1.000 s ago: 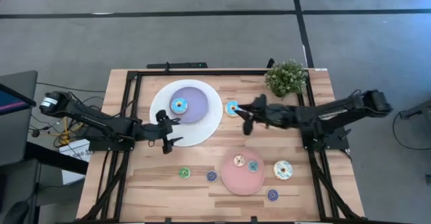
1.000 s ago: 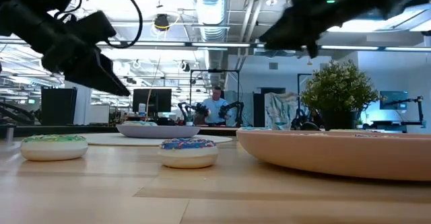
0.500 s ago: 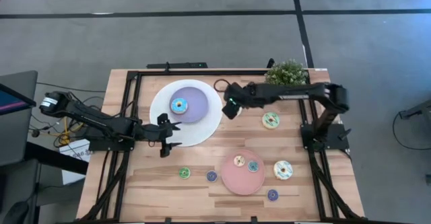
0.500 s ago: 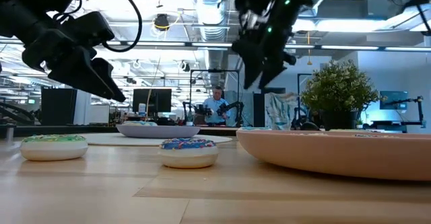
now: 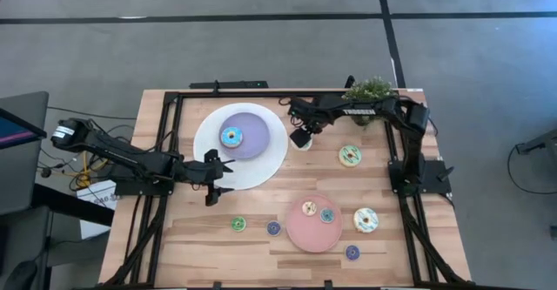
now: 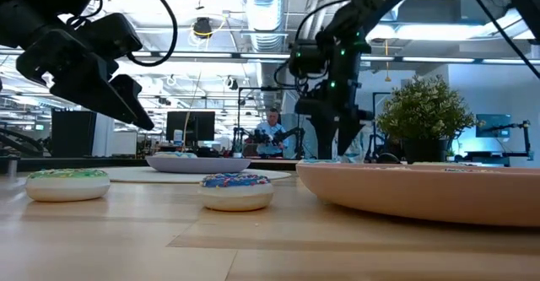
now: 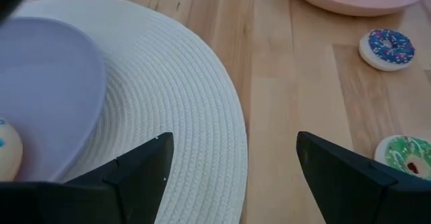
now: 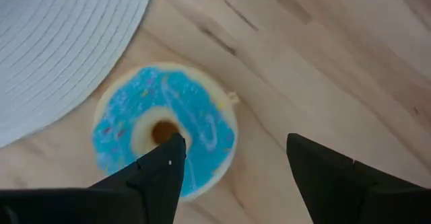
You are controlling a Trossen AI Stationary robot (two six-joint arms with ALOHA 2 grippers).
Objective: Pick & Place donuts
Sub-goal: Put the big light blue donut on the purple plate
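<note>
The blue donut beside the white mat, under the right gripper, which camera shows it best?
The right wrist view: the blue donut is left of centre, sprinkles and hole clear, beside the white mat. In the high view the right gripper covers most of it. The other views don't show it.

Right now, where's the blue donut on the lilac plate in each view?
High: blue donut, left side of lilac plate.
Low: sliver above the plate's rim.
Left wrist: cut off at picture edge.
Right wrist: not in it.
Landmark: white woven mat.
</note>
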